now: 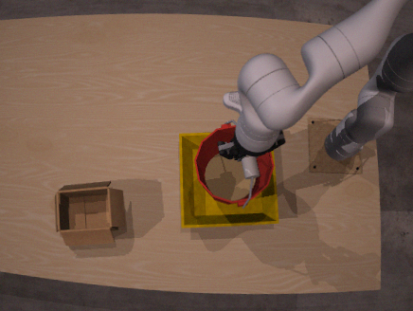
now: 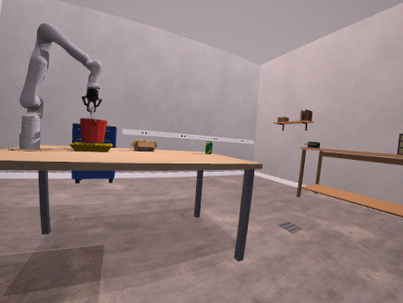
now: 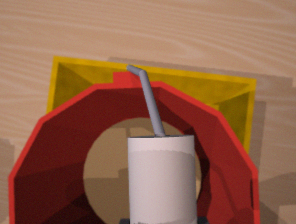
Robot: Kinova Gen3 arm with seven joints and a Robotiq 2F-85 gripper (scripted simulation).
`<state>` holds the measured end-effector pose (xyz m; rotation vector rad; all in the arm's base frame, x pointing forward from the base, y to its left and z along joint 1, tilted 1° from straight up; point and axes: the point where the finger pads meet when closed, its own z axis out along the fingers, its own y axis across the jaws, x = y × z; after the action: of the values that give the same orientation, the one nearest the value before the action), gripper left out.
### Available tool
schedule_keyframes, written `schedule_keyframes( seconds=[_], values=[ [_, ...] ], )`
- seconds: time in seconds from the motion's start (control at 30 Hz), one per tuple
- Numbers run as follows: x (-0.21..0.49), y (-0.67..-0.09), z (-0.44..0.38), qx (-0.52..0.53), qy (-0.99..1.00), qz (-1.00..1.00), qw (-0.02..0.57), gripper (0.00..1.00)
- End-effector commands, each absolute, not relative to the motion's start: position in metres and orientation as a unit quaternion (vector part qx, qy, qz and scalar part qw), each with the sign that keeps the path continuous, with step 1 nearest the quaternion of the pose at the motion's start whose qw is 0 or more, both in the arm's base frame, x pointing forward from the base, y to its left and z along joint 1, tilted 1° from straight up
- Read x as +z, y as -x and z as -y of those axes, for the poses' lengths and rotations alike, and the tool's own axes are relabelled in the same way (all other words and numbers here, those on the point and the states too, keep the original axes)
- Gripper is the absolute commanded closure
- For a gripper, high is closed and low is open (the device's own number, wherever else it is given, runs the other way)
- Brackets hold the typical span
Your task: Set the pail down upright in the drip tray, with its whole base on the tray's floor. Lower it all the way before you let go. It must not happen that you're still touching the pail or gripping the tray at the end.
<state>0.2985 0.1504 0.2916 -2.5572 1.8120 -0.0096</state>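
Observation:
A red pail [image 1: 201, 163] [image 2: 93, 130] [image 3: 60, 130] hangs upright over the yellow drip tray [image 1: 227, 219] [image 2: 91, 148] [image 3: 75, 75]. In the side view its base reaches down to the tray's rim. I cannot tell if it touches the floor. My gripper [image 1: 239, 154] [image 2: 92, 107] is above the pail's mouth, shut on the white grip of the pail's handle [image 1: 250, 168] [image 3: 160, 180]. The grey wire bail [image 3: 150, 100] runs from the grip to the far rim. The fingertips are mostly hidden in the wrist view.
An open cardboard box [image 1: 87, 213] [image 2: 144, 145] stands on the table to the left of the tray. A green can [image 2: 209, 147] stands further off. The arm's base sits on a brown mount plate [image 1: 332, 142] right of the tray. A blue cabinet [image 2: 92, 175] stands behind the table.

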Motion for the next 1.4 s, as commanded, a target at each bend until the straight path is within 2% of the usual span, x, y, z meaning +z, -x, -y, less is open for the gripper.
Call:
schedule_keyframes(
  seconds=[0.0,1.37],
  values=[
    [0.287,-0.301,-0.15,-0.006,0.815,-0.58,0.004,0.9],
    [0.243,-0.302,-0.149,-0.005,0.816,-0.579,0.005,0.9]
  ],
)
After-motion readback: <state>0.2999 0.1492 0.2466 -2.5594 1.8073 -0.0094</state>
